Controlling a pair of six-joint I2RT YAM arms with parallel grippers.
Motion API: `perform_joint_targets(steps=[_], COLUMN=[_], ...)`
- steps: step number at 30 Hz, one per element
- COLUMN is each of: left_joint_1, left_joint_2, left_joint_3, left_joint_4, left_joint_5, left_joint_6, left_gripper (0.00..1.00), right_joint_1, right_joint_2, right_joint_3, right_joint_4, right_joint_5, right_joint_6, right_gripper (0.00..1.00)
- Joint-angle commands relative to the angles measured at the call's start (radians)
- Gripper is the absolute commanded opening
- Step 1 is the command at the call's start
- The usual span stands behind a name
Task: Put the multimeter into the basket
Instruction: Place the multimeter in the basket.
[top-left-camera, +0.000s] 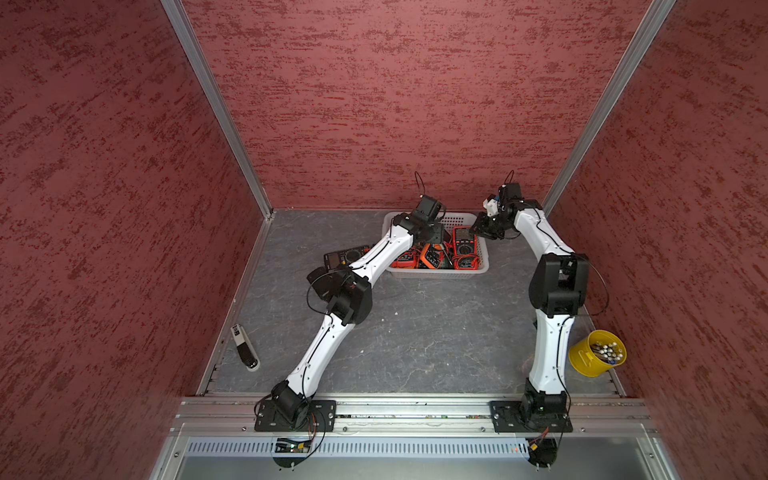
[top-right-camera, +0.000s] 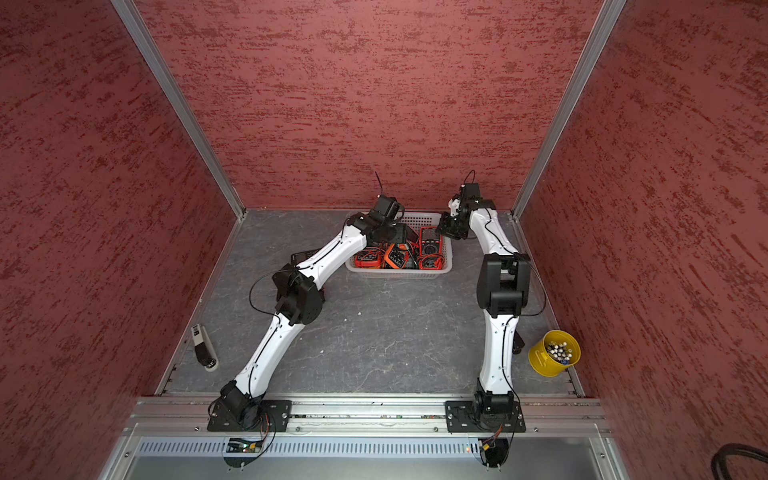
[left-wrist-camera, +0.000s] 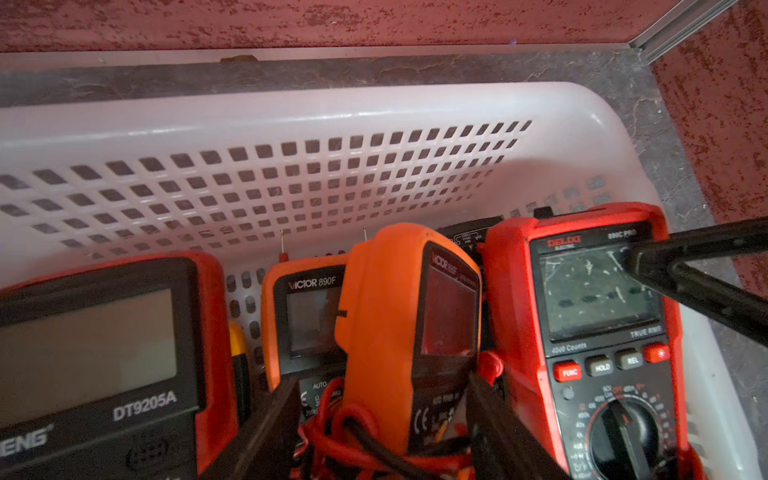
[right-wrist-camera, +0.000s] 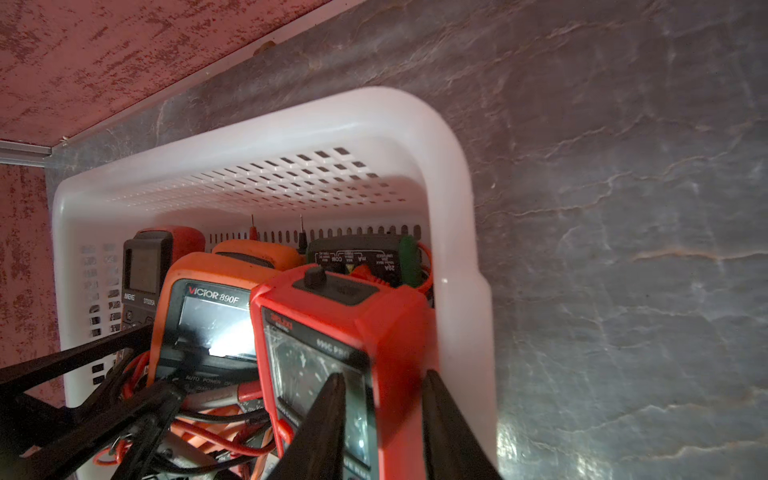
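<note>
White basket (top-left-camera: 432, 273) at the far end of the table (top-left-camera: 415, 332), packed w/ several meters. Inside it an orange multimeter (left-wrist-camera: 386, 299) is seen on edge, long axis running straight away from the L wrist. The left gripper (left-wrist-camera: 382, 384) is spread either side of it w/ a gap on one side, so no pinch is made yet. The red multimeter (right-wrist-camera: 390, 332), by the basket's R wall, is straddled at its edge by the right gripper (right-wrist-camera: 384, 376), not yet pinched. Only the top views show a dark multimeter (top-left-camera: 343, 257) on the table outside the basket, under the L forearm. Jaws are hidden there.
</note>
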Motion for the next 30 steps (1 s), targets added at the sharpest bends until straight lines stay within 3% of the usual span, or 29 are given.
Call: perform_joint_targets(steps=[1, 7, 16, 24, 30], left_joint_1=[0.018, 0.03, 0.034, 0.031, 0.031], left_joint_2=[-0.021, -0.071, -0.074, -0.072, -0.076], left_joint_3=[-0.003, -0.095, -0.108, -0.13, -0.139], left_joint_4=[-0.12, -0.11, -0.127, -0.104, -0.101], left_joint_5=[-0.101, -0.13, -0.15, -0.128, -0.115], left_joint_6=[-0.018, -0.062, -0.111, -0.121, -0.124], left_gripper=[0.62, 0.47, 0.23, 0.23, 0.23], right_joint_1=[0.021, 0.021, 0.021, 0.029, 0.099], right_joint_2=[-0.034, -0.046, -0.063, -0.159, -0.233], right_joint_3=[-0.022, -0.047, -0.055, -0.132, -0.123], right_joint_4=[-0.006, 0.029, 0.046, 0.091, 0.103], right_joint_5=[-0.006, 0.003, 0.009, 0.091, 0.167], right_joint_6=[0.017, 0.06, 0.082, 0.143, 0.087], right_gripper=[0.34, 0.33, 0.32, 0.32, 0.34])
